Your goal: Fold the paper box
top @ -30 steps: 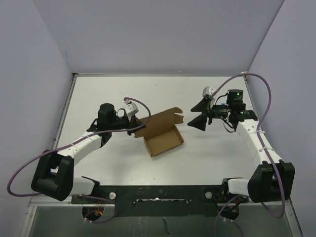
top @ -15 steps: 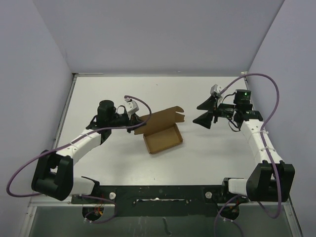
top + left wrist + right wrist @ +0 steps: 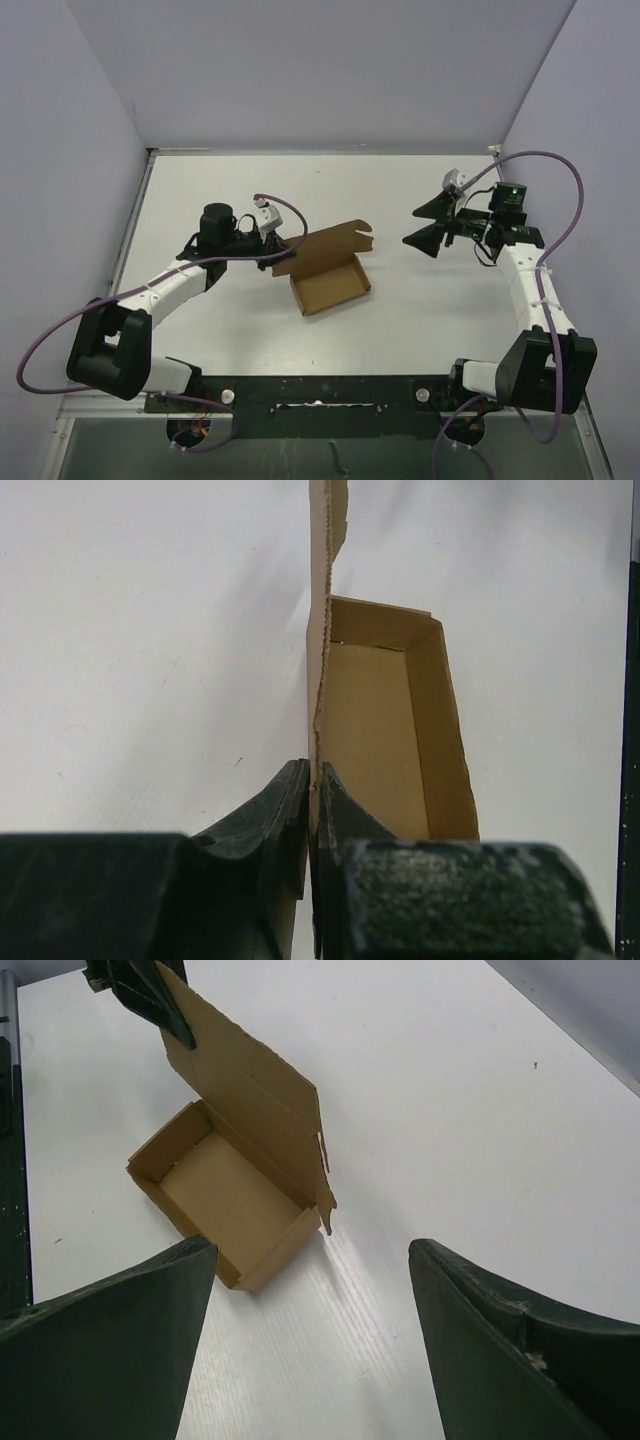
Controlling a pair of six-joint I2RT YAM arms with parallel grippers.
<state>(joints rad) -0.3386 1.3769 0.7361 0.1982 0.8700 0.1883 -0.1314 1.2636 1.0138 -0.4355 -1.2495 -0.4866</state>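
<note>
The paper box point(image 3: 328, 280) is a small brown carton in the middle of the table, its tray open upward and its lid flap point(image 3: 330, 243) standing up behind it. My left gripper point(image 3: 284, 252) is shut on the left corner of that lid flap; in the left wrist view the flap's edge point(image 3: 318, 680) runs up from between the closed fingers point(image 3: 285, 810). My right gripper point(image 3: 422, 222) is open and empty, off to the right of the box and apart from it. The right wrist view shows the box point(image 3: 235, 1195) ahead, between its spread fingers point(image 3: 120, 1340).
The white table point(image 3: 250, 190) is walled by pale panels at the back and both sides. Purple cables loop from each arm. A dark metal rail point(image 3: 320, 395) runs along the near edge by the arm bases.
My right gripper has drawn back to the right, away from the box. My left gripper keeps its hold on the lid flap and the box has barely shifted.
</note>
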